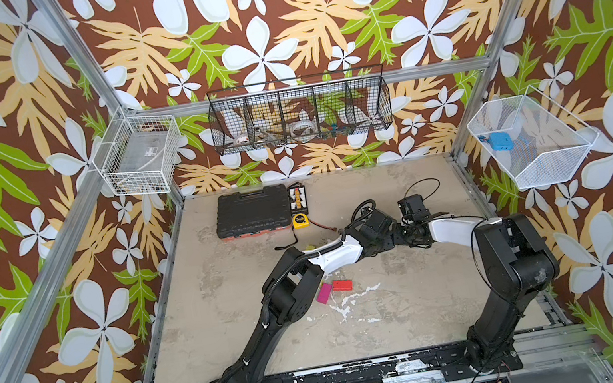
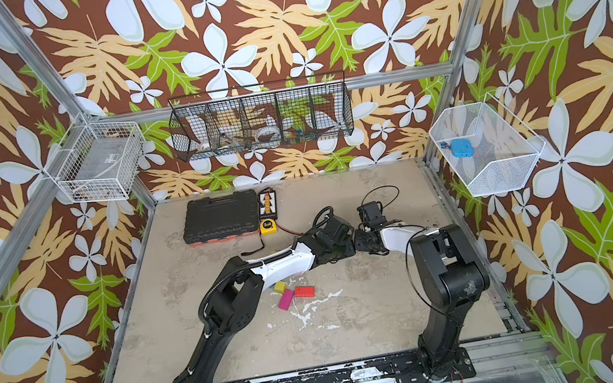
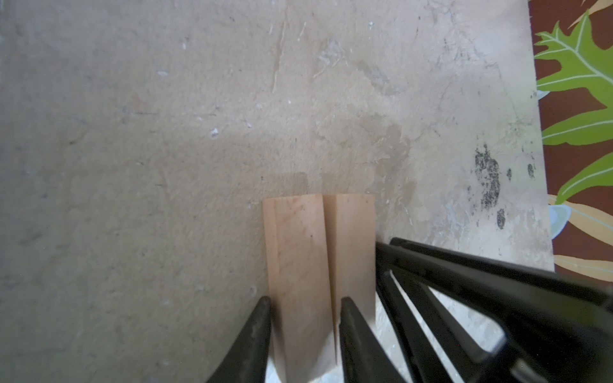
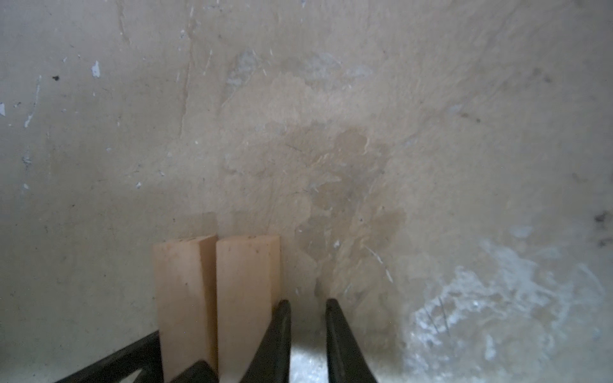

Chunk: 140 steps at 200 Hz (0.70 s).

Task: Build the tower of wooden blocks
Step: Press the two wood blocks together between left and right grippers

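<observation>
Two plain tan planks stand on edge side by side on the table. My left gripper [image 3: 305, 300] has its fingers against the two faces of one plank [image 3: 298, 248]. The other plank [image 3: 351, 238] leans against it. My right gripper [image 4: 306, 301] is slightly open with nothing between its fingers. One of its fingers rests against the outer face of the nearer plank [image 4: 245, 282]. In both top views the two wrists meet at mid-right and hide the planks. A magenta brick [image 1: 324, 293], a red brick [image 1: 342, 284] and a yellow cube [image 2: 279, 287] lie loose near the left arm.
A black tool case [image 1: 251, 210], a small bit box [image 1: 298, 198] and a yellow tape measure [image 1: 300, 221] sit at the back left. A thin cable [image 1: 295, 236] trails from there. Wire baskets [image 1: 300, 111] hang on the walls. White smears mark the table's middle.
</observation>
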Each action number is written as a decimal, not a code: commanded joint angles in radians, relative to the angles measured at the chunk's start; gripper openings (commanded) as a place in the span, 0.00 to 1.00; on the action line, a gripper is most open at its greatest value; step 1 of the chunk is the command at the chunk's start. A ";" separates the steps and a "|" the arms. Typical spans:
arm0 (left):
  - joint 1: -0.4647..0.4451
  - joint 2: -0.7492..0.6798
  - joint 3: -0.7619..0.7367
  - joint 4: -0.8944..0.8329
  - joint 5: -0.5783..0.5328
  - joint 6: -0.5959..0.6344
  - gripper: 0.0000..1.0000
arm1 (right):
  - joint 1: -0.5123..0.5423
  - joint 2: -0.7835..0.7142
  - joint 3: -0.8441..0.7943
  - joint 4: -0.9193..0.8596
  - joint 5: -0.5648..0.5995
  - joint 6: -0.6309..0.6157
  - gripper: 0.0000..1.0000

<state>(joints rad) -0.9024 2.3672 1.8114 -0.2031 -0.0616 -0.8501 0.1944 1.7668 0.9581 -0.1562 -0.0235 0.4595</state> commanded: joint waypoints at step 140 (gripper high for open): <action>0.048 -0.079 -0.172 0.237 0.110 0.006 0.40 | 0.005 0.027 0.027 -0.021 -0.010 -0.012 0.18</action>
<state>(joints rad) -0.8581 2.3039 1.6489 -0.0174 0.0227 -0.8509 0.1978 1.7882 0.9817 -0.1532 -0.0261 0.4507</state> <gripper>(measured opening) 0.399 0.184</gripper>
